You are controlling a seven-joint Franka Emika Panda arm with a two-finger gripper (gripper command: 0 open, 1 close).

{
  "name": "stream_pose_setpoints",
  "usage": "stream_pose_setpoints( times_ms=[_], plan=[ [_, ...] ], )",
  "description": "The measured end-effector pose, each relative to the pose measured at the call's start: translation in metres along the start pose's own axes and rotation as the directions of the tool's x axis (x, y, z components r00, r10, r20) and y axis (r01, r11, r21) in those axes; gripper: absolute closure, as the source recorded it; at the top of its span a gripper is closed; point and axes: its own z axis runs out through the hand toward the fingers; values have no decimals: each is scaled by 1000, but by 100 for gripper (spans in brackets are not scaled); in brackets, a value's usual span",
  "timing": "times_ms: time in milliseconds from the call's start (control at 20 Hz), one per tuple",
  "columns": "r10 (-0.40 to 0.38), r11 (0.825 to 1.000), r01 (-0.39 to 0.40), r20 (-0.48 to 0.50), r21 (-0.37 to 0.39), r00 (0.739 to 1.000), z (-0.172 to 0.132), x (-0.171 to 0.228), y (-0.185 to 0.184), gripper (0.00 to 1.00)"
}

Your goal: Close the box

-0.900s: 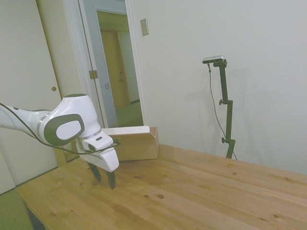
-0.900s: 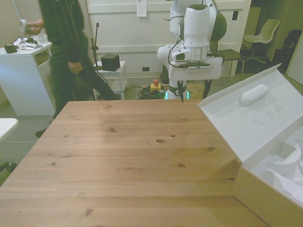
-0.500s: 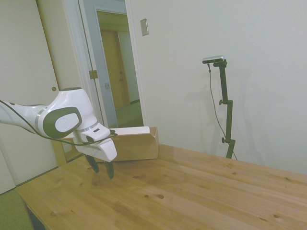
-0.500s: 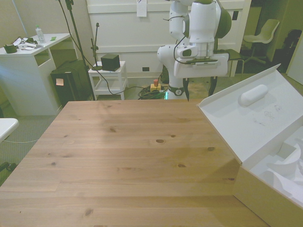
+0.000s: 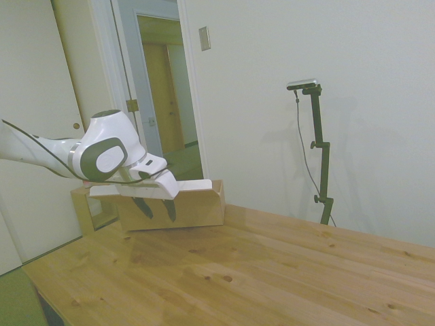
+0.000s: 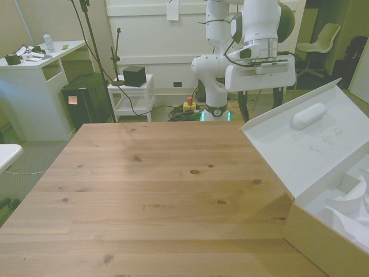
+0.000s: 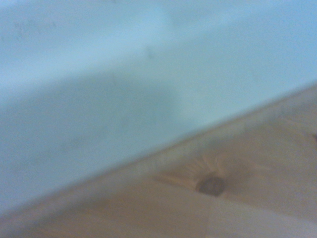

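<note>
From my station I see the bare counter (image 6: 161, 179), then my hand (image 6: 260, 108) hovering above its far edge, fingers (image 5: 168, 210) spread and gripping nothing. Right of it sits the box (image 6: 323, 231), lid (image 6: 311, 144) raised; its faint markings are unreadable.

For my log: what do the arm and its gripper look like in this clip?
The arm is glossy white with rounded housings and dark grey joint caps and bands. A thin black cable runs along its outside toward the wrist. The gripper has a white rectangular body and two short, dark, tapered fingers. No lettering is legible.
</note>
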Motion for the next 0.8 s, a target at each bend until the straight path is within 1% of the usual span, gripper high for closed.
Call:
stream_pose_setpoints(
  times_ms=[250,400,550,650,800],
  plan=[
    [-52,997,55,-60,54,997,-23,39,-39,0],
    [-97,992,104,-101,67,990,-34,61,-78,0],
    [-127,989,135,-118,66,985,-51,71,-125,0],
    [-134,988,142,-123,54,983,-60,74,-153,0],
    [-122,992,126,-116,28,986,-60,76,-189,0]
  ],
)
